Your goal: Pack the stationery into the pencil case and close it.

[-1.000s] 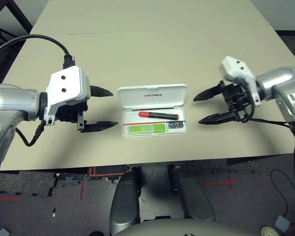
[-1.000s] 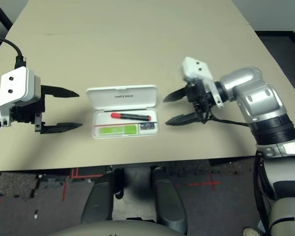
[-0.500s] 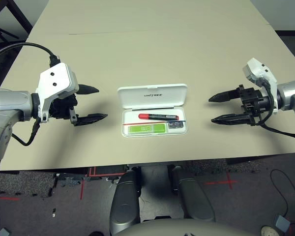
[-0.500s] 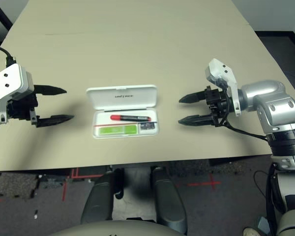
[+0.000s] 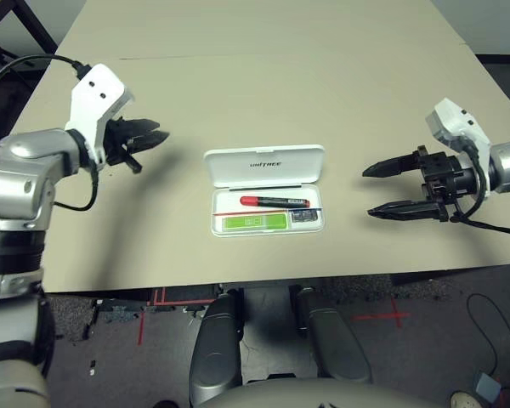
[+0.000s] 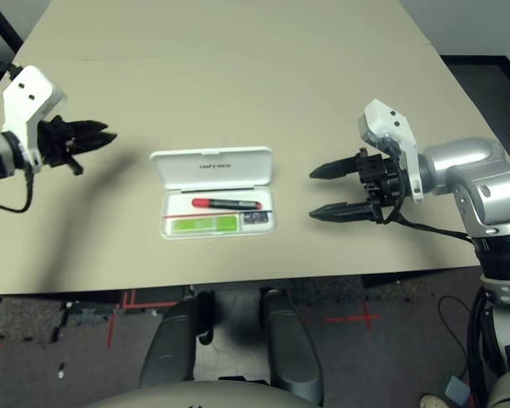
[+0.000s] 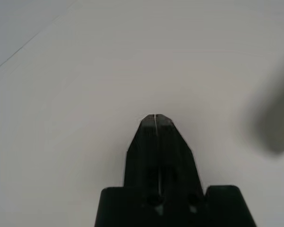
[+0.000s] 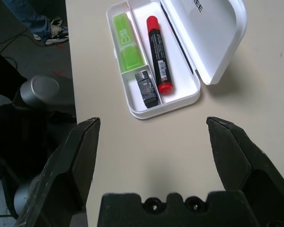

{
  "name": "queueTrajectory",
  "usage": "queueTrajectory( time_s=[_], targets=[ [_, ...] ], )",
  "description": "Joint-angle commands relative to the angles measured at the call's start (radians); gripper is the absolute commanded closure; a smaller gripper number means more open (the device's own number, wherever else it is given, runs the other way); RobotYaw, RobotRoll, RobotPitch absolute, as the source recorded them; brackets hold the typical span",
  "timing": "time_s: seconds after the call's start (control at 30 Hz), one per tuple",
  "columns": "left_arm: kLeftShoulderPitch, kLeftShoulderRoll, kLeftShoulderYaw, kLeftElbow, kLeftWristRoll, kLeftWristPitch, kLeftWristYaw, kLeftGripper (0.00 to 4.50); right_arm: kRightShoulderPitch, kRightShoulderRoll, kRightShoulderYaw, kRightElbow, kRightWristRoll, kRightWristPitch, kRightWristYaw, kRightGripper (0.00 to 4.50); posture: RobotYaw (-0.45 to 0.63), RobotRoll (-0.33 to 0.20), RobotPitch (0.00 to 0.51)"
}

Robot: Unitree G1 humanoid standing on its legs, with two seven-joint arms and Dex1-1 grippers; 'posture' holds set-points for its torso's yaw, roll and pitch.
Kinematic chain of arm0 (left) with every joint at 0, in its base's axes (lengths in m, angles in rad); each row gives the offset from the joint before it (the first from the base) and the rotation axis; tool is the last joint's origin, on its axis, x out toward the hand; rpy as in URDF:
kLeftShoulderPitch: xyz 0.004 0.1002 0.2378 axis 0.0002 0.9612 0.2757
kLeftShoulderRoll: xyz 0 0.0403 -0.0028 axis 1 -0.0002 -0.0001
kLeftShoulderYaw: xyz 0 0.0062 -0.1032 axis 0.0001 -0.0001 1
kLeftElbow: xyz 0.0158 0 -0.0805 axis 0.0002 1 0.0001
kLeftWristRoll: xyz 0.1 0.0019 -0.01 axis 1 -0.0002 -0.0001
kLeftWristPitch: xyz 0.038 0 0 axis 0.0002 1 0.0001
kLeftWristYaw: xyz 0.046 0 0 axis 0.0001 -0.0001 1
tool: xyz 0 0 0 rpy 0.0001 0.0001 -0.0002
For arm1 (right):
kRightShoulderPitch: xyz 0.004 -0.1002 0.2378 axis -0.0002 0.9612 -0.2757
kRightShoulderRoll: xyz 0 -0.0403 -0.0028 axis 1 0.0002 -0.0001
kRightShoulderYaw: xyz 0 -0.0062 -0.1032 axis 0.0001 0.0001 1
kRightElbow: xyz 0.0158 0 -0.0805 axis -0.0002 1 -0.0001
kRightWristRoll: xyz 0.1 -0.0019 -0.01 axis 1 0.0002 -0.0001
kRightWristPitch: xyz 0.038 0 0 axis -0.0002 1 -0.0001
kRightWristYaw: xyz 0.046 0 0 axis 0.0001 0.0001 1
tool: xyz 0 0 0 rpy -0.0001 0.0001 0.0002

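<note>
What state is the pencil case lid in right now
Open: the lid of the pencil case stands raised on its hinge, leaving the marker inside in plain sight.

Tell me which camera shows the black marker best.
The right wrist view: the marker lies large there, its red cap and printed label plain. Both eye views show it smaller, lying in the open case; the left wrist view looks at bare tabletop.
</note>
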Motion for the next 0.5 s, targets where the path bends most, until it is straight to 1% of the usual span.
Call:
queueTrajectory(
  time_s=[0.03,0.07,0.33,0.5],
  targets=[
    [-0.013,-0.038,-0.019,0.018,-0.002,0.034,0.007,4.47,0.019,-0.013,-0.003,-0.019,0.007,0.0,-0.005,0.0,0.06,0.0,0.219],
    [-0.015,-0.047,-0.022,0.016,-0.002,0.041,0.006,4.47,0.018,-0.014,-0.003,-0.018,0.007,-0.001,-0.005,0.0,0.03,0.0,0.218],
    [-0.006,-0.108,-0.073,-0.017,-0.006,0.038,-0.025,4.47,0.018,-0.015,0.001,-0.019,0.004,-0.005,-0.008,0.0,0.03,0.0,0.22],
    [0.01,-0.128,-0.09,-0.046,-0.008,0.046,-0.043,4.47,0.022,-0.013,0.001,-0.022,0.003,-0.008,-0.012,0.0,0.02,0.0,0.224]
  ],
)
